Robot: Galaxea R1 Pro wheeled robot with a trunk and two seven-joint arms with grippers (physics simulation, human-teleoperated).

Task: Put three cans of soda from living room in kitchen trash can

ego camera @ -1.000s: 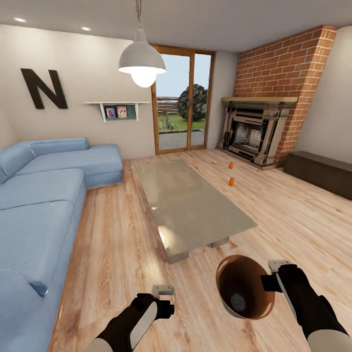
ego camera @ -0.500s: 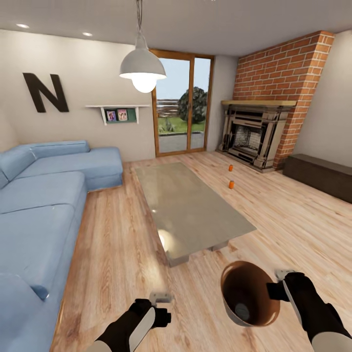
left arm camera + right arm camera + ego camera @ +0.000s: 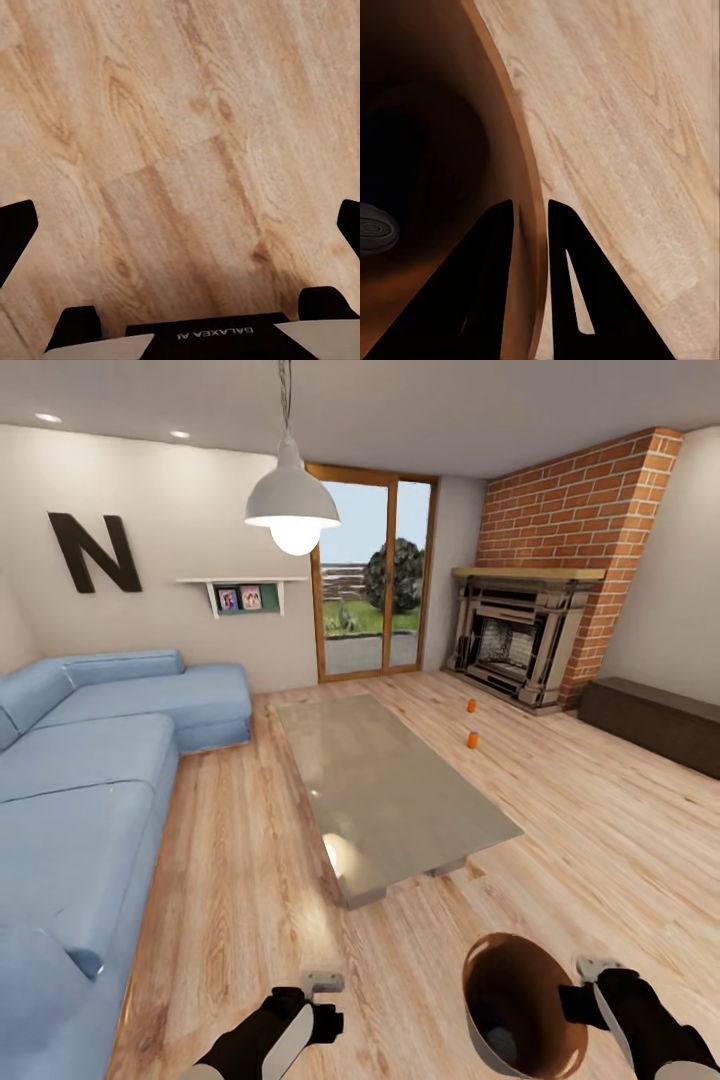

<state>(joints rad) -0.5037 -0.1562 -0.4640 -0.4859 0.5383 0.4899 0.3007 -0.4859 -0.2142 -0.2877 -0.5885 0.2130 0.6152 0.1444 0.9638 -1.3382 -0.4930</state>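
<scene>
A pale, knotty plank wood floor (image 3: 250, 840) runs under a long rectangular glass coffee table (image 3: 390, 785), with a soft blue fabric sectional sofa (image 3: 90, 780) along one side and a rough red-brick fireplace (image 3: 540, 590) in the far corner. Two small orange cylindrical soda cans (image 3: 473, 739) stand upright on the floor between table and hearth, one nearer the hearth (image 3: 471, 705). At the robot's right, the black right gripper (image 3: 531, 217) pinches the rim wall of the round tapered trash can (image 3: 520, 1000), one finger inside the smooth orange-brown interior and one outside; a grey can top (image 3: 375, 231) lies at the bin's bottom. The left gripper (image 3: 180, 232) hangs over bare floorboards with its black fingers (image 3: 15, 232) spread wide, touching nothing.
</scene>
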